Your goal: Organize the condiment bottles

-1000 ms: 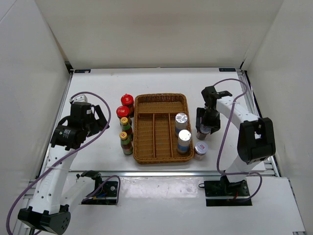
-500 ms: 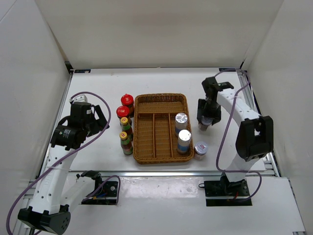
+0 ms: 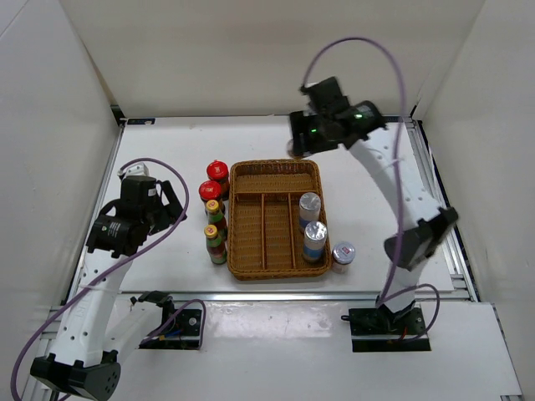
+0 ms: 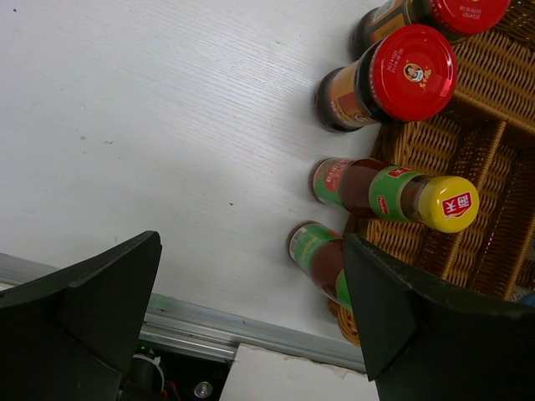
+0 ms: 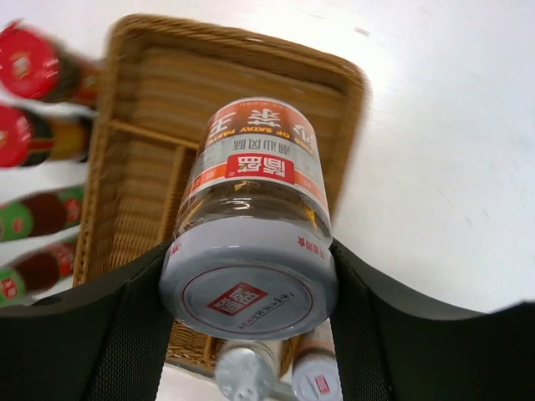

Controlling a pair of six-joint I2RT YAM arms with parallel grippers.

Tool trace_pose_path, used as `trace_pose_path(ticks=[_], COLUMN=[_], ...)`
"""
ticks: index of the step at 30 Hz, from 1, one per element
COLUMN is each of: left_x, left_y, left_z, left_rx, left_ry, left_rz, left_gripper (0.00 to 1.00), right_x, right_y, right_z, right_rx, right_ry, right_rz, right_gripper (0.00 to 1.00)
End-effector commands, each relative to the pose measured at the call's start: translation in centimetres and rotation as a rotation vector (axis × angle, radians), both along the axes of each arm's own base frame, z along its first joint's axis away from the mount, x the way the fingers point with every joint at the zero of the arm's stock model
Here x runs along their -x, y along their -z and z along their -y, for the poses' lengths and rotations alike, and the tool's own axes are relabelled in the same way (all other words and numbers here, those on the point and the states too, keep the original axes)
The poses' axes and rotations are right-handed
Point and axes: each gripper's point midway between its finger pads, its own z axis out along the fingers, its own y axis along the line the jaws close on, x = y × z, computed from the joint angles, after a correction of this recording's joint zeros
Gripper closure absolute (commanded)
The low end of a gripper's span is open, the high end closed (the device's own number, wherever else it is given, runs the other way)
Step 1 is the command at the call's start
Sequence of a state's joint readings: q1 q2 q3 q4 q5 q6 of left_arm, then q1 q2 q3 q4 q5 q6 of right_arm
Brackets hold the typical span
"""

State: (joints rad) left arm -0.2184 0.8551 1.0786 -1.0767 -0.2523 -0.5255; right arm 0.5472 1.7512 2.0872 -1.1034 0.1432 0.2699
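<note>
**Step in hand: transfer of a silver-lidded jar to the tray**

The right gripper [image 5: 249,288] hangs high over the far rim of the wicker tray [image 3: 276,164]. Its jaws are clamped on the silver-lidded jar [image 5: 251,192] at the lid end. The left gripper [image 4: 251,313] hovers over the bench [image 4: 125,125] left of the tray, jaws spread wide and holding nothing.

Two like jars [image 3: 310,203] [image 3: 315,232] stand in the right long compartment. A third [image 3: 343,252] stands on the bench just beside the tray's near right corner. Two red-lidded jars [image 3: 217,170] [image 3: 211,191] and two yellow-capped bottles [image 3: 213,207] [image 3: 215,235] stand on the bench along the tray's left side.

Recommended procedure:
- Keep the jar upright during travel.
- Centre it over free space in the middle compartment, probably at the far end.
- Descend straight, clear of the divider and the standing jars.
- Release only once the base is seated.

Markings: the held jar carries a red panel with white Chinese characters. The small Latin print above it appears to read "SATAY PASTE". Its lid bears a red logo. One yellow cap [image 4: 450,203] shows a red square with a white character.
</note>
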Motion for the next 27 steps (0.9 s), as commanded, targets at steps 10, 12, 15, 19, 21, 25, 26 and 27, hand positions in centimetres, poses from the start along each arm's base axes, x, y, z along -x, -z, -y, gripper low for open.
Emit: trace_pose_path(ticks=[10, 12, 15, 19, 21, 25, 26, 27], left_x=[0.4, 0.4, 0.4, 0.6, 0.6, 0.6, 0.6, 0.6], left_y=[-0.1, -0.1, -0.1, 0.0, 0.0, 0.0, 0.0, 0.0], left_z=[-0.5, -0.5, -0.5, -0.7, -0.7, -0.6, -0.6, -0.6], left_rx=[-0.008, -0.008, -0.008, -0.017, -0.017, -0.01, -0.01, -0.01], left_ry=[-0.025, -0.025, -0.025, -0.031, -0.031, -0.037, -0.037, -0.037], left_rz=[0.017, 0.017, 0.017, 0.009, 0.009, 0.01, 0.01, 0.01], left_gripper=[0.0, 0.0, 0.0, 0.0, 0.0, 0.0, 0.0, 0.0], right_x=[3.7, 3.8, 4.2, 4.7, 5.3, 5.6, 5.6, 6.2], right_y=[7.8, 9.0, 10.2, 12.6, 14.1, 16.6, 16.8, 17.7], right_z=[-10.6, -10.5, -10.1, -10.0, -9.5, -9.0, -8.9, -8.8], right_rx=[0.269, 0.291, 0.312, 0.329, 0.325, 0.311, 0.31, 0.312], right_ry=[-0.364, -0.366, -0.359, -0.349, -0.338, -0.327, -0.327, -0.334], right_rz=[-0.169, -0.198, -0.236, -0.292, -0.344, -0.403, -0.402, -0.43], right_gripper=[1.0, 1.0, 1.0, 1.0, 1.0, 0.94, 0.92, 0.88])
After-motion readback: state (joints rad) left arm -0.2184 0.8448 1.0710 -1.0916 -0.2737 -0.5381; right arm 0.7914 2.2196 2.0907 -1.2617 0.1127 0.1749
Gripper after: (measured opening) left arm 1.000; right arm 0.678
